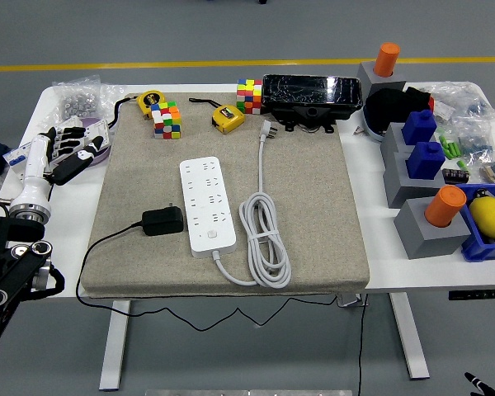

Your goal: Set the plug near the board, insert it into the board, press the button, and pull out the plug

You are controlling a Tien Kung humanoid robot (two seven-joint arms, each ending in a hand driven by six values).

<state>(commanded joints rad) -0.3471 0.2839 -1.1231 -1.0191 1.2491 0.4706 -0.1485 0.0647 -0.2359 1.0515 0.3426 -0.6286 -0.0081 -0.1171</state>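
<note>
Left hand (66,153) hovers at the far left, fingers (89,145) loosely spread, empty

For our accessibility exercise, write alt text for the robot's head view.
A white power strip with a coiled white cable lies on a beige mat, a black plug adapter just off its left side. The robot's left hand hovers at the table's left edge, fingers relaxed, holding nothing.
</note>
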